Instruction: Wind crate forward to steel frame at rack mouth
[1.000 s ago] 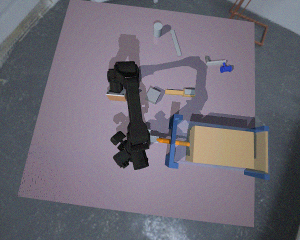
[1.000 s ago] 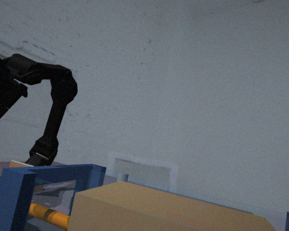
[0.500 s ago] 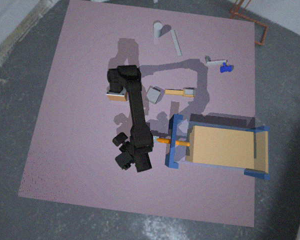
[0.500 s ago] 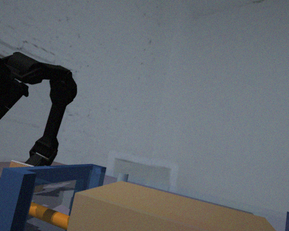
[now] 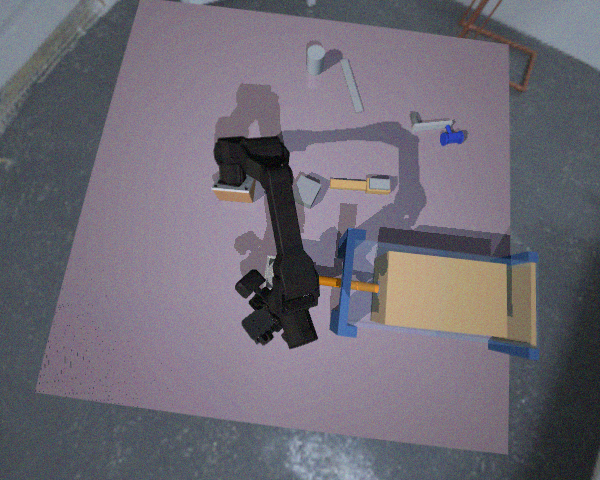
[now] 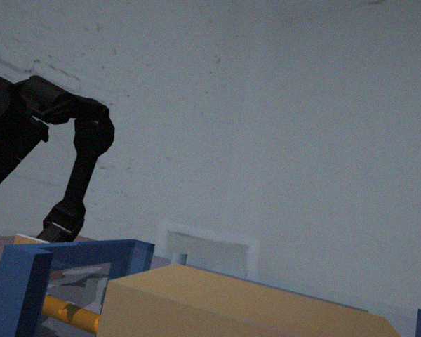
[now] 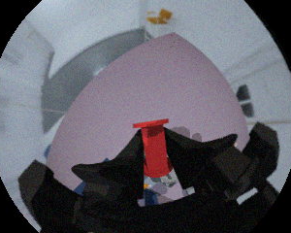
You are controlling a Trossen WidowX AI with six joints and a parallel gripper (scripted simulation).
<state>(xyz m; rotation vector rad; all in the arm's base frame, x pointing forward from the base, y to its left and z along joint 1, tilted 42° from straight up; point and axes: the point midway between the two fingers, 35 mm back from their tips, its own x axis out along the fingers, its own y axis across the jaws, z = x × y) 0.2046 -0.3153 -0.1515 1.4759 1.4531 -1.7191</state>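
Gripper [image 7: 155, 178] pinching red winch handle [image 7: 155, 149], arm over winch, hidden in top view. Crate [image 5: 445, 291] in blue cubby, front near steel frame [image 5: 348, 281], not touching. I crank slow, even turns, keep orange strap [image 5: 349, 284] level, crate flat.

We see a matt tan crate [image 5: 445, 291], glossy clear guard panels [image 5: 365, 258], and a matt pink bench [image 5: 160, 310].
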